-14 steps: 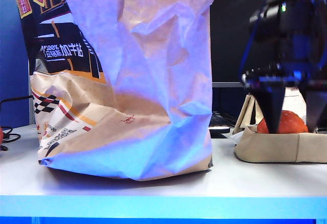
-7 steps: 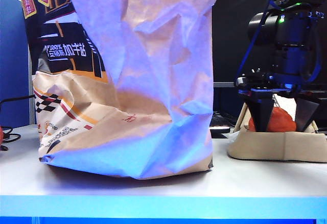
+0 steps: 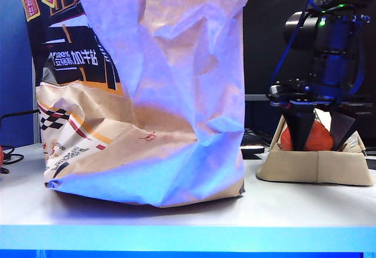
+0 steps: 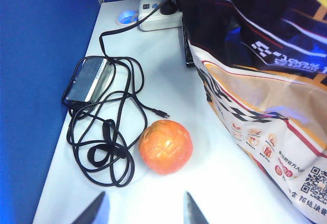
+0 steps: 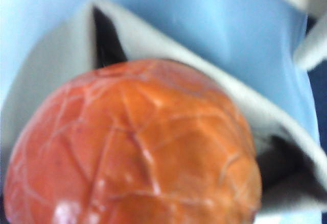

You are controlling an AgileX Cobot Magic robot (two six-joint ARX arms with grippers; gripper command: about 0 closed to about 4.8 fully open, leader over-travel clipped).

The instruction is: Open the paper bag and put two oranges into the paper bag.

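Note:
The paper bag (image 3: 158, 87) stands tall and crinkled on the left and middle of the table; its printed side (image 4: 255, 81) also shows in the left wrist view. One orange (image 4: 165, 146) lies on the table beside the bag, just ahead of my left gripper (image 4: 143, 211), which is open and empty. Another orange (image 3: 321, 138) sits in a beige fabric tray (image 3: 317, 170) on the right. My right gripper (image 3: 320, 134) points down with a dark finger (image 3: 299, 130) on each side of this orange. That orange (image 5: 133, 147) fills the right wrist view and hides the fingers.
A black cable coil (image 4: 104, 142), a power adapter (image 4: 88, 78) and a white power strip (image 4: 153, 15) lie on the table to the left of the bag. A blue partition wall (image 4: 36, 106) borders that side. The table's front edge (image 3: 188, 231) runs below the bag.
The right gripper's fingers have come closer together around the orange in the tray. The tray has slid a little to the left. The bag has stayed put.

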